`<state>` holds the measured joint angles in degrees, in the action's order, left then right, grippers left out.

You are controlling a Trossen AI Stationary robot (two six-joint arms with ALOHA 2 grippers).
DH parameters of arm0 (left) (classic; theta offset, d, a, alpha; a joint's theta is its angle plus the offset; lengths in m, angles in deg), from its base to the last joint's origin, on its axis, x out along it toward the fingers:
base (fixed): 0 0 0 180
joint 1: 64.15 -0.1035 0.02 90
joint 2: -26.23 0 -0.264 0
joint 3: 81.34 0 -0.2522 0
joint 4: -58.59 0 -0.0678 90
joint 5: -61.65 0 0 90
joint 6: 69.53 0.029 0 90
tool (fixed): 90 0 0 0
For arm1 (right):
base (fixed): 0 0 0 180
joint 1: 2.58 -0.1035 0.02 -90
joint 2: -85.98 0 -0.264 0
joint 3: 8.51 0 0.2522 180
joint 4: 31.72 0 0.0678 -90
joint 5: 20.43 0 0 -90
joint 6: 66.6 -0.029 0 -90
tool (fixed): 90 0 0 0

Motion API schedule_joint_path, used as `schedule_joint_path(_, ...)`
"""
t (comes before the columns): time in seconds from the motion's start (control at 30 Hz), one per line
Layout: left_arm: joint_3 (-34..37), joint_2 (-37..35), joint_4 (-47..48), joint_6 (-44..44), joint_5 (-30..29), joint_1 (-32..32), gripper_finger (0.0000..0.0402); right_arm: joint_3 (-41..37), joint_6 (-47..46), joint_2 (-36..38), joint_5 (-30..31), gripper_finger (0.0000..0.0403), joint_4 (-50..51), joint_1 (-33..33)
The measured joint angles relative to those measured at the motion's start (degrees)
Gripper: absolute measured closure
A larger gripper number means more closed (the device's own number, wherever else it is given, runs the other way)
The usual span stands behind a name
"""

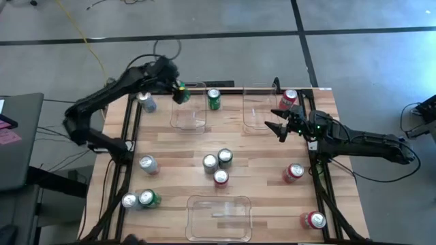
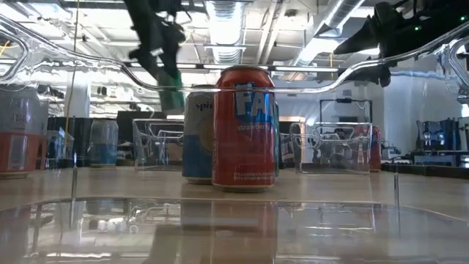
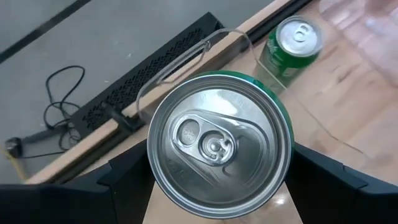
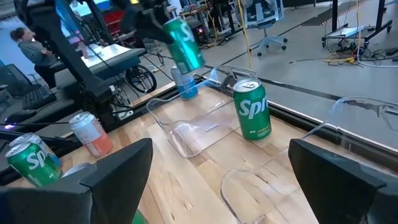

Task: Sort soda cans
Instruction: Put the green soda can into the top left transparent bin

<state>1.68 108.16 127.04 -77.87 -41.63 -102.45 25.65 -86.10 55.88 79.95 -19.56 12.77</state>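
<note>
Presently the left gripper is clamped on a green can, held tilted in the air above the far-left clear bin, near that bin's far left corner; the wrist view shows its silver top between the two dark fingers; a second green can stands upright just outside that same bin at its far right side; the right gripper hangs with jaws spread wide and nothing between them, over the near edge of the far-right clear bin; a red can stands at that bin's right side, whether inside or just outside cannot be told; a silver can stands left of the left bin; three cans cluster mid-table, silver, green and red; the near clear bin holds no cans; other cans stand scattered along both table edges.
</note>
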Motion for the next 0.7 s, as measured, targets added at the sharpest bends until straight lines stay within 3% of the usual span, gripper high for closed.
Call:
schedule_joint_path(0.37,-2.6,14.5,-4.4,2.8,-2.2,-1.7,0.0100,0.0,-2.1,0.0,0.0,0.0007,5.0,0.0)
schedule_joint_path(0.7,-1.9,19.7,-8.5,3.0,-3.1,-4.7,0.0100,0.0,-1.7,0.0,0.1,0.0007,5.6,0.0)
